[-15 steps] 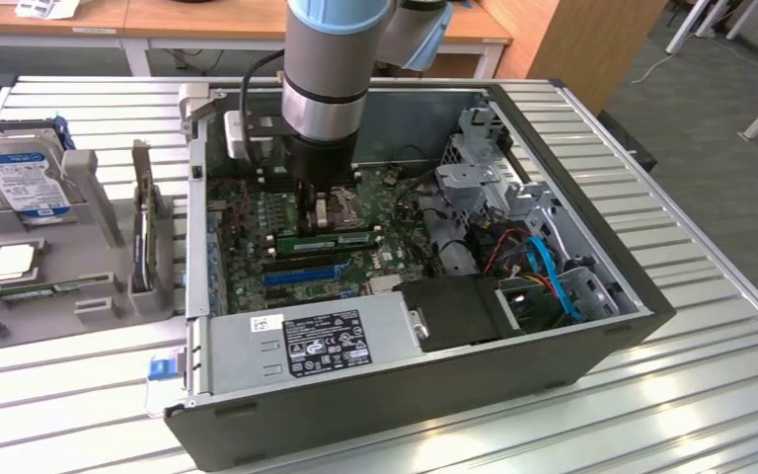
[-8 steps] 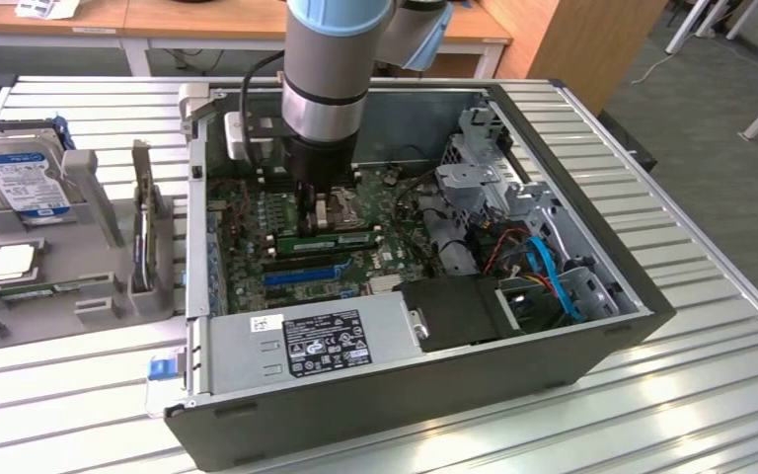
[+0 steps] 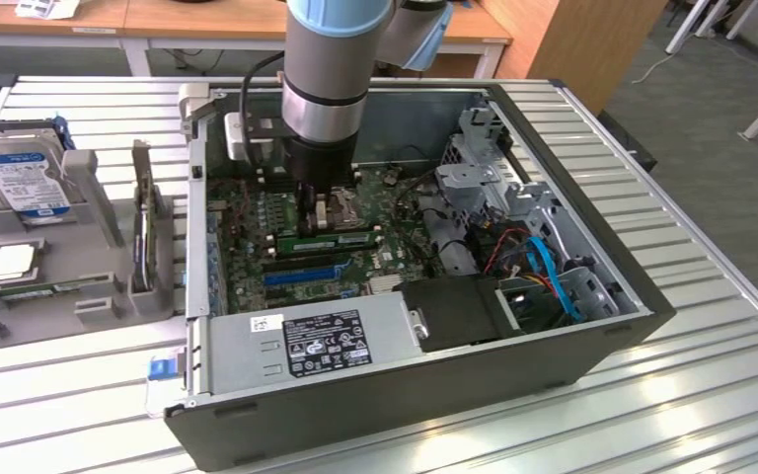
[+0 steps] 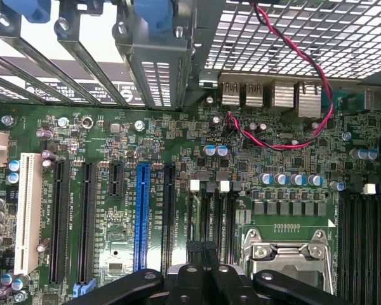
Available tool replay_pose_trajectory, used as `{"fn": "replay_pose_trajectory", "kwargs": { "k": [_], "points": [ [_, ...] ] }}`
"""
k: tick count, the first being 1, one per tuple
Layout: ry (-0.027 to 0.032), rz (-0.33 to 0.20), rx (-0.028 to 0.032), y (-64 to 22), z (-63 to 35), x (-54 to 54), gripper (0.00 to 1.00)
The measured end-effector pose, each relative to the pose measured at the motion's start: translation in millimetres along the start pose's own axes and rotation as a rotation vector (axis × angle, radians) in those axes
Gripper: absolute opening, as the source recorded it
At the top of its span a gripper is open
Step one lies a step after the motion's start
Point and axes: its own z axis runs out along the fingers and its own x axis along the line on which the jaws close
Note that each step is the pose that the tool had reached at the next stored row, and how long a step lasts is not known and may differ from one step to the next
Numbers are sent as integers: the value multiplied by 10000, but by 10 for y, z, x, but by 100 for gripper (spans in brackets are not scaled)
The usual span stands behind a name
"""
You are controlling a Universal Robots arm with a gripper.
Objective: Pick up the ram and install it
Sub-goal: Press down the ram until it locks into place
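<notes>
A ram [image 3: 331,240], a long green stick, stands on edge on the motherboard [image 4: 114,146] beside the CPU socket [image 4: 286,267], inside the open computer case [image 3: 590,296]. My gripper [image 4: 203,249] hangs just above that spot, over the black memory slots [image 4: 211,213]. Its black fingertips [image 4: 192,248] are pressed together and shut, with nothing showing between them. I cannot tell whether they touch the stick. Another thin green stick [image 3: 39,289] lies in the grey tray [image 3: 103,306] at the exterior view's left.
The tray also holds a hard drive [image 3: 17,173] and a square silver chip [image 3: 8,262]. Around the gripper are a blue expansion slot [image 4: 140,216], a red-black wire [image 4: 292,127], the drive cage [image 3: 485,188], blue cables [image 3: 557,276] and the power supply [image 3: 313,341].
</notes>
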Motion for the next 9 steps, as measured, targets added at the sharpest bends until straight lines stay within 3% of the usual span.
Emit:
{"fn": "replay_pose_trajectory", "kwargs": {
  "k": [9],
  "points": [
    [2,0,-1,-1,15,1,10]
  ]
}}
